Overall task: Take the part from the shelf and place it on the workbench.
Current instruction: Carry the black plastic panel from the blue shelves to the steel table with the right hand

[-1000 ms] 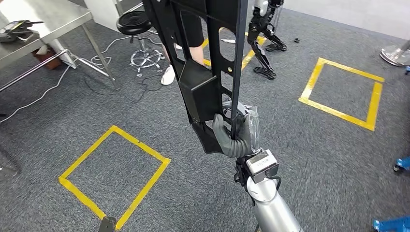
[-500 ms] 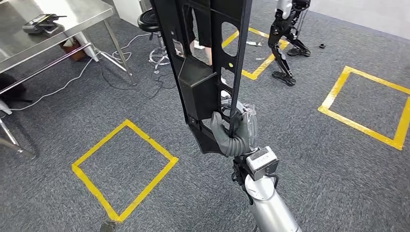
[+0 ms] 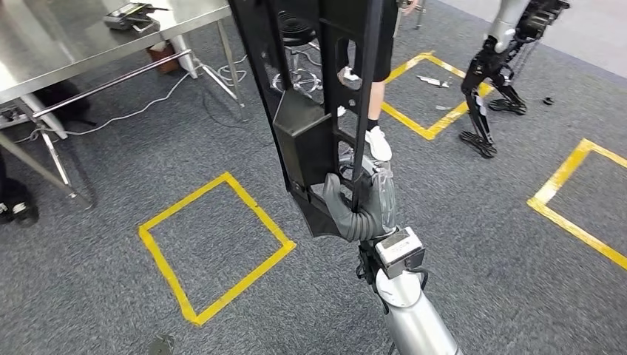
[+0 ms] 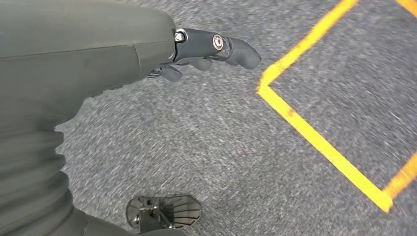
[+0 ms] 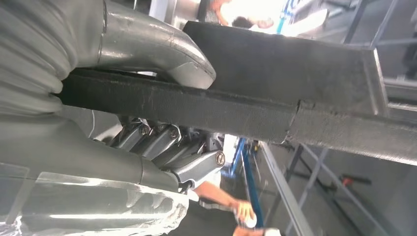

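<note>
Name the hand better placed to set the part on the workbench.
Right. The right hand already grips the long black part upright, while the left hand hangs over the carpet, holding nothing. The workbench stands ahead-left.

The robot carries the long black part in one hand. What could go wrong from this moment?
The right hand grips the black part only near its lower end, so the tall piece might tip or slip. A person stands just behind it, and the metal workbench legs and floor cables lie close; the part could strike them.

You'll find nothing readable here: no text, label, brand or number shows on the part (image 3: 314, 111), the floor tape (image 3: 214, 251) or the workbench (image 3: 66, 44).
</note>
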